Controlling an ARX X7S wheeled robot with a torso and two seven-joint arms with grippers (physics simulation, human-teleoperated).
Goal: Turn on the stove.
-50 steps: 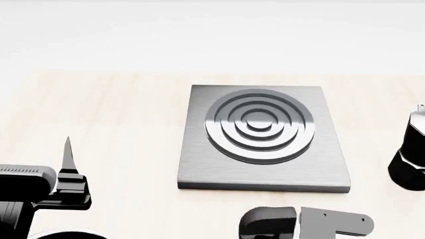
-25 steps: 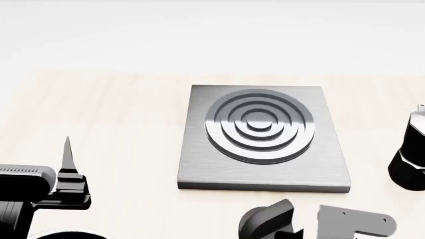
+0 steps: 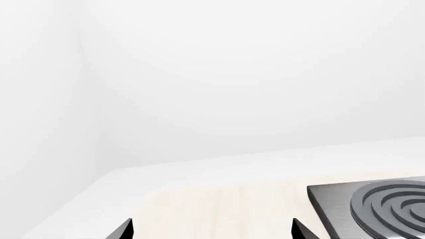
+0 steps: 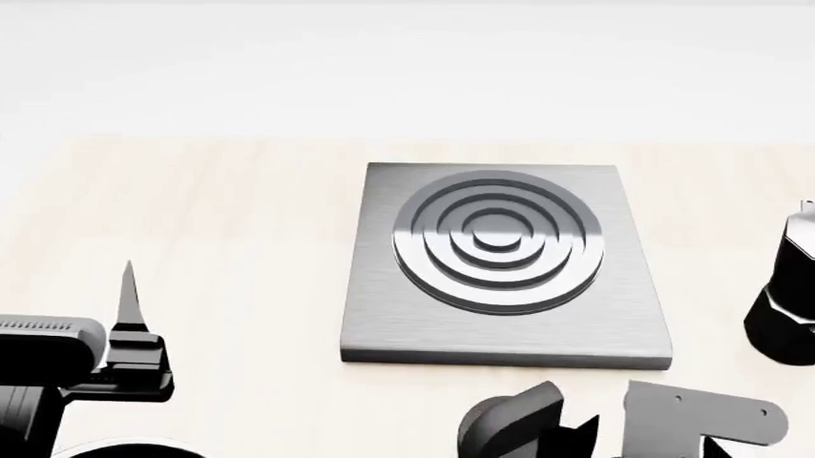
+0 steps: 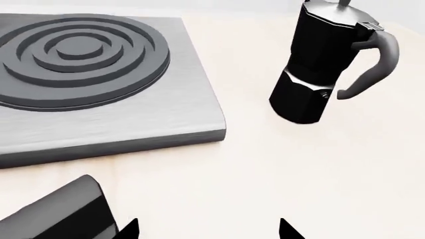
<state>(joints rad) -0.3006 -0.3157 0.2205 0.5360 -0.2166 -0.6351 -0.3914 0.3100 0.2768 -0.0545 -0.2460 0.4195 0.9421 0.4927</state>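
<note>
The stove (image 4: 510, 315) is a flat grey metal plate with a ringed burner (image 4: 497, 240), in the middle of the pale wooden table. Its black knob (image 4: 503, 425) sits in front of the plate at the head view's bottom edge. It also shows in the right wrist view (image 5: 66, 211), just beside the left fingertip (image 5: 129, 230). My right gripper (image 5: 207, 231) is open and empty over bare table, close to the right of the knob. My left gripper (image 3: 211, 231) is open and empty, far left of the stove (image 3: 371, 204).
A black moka pot (image 4: 783, 305) stands right of the stove, also in the right wrist view (image 5: 319, 69). A white wall rises behind the table. My left arm (image 4: 76, 363) is low at the front left.
My right arm's silver bracket has shifted to the right along the bottom edge, and dark finger parts now show beside the knob. The left arm and the stove have not moved.
</note>
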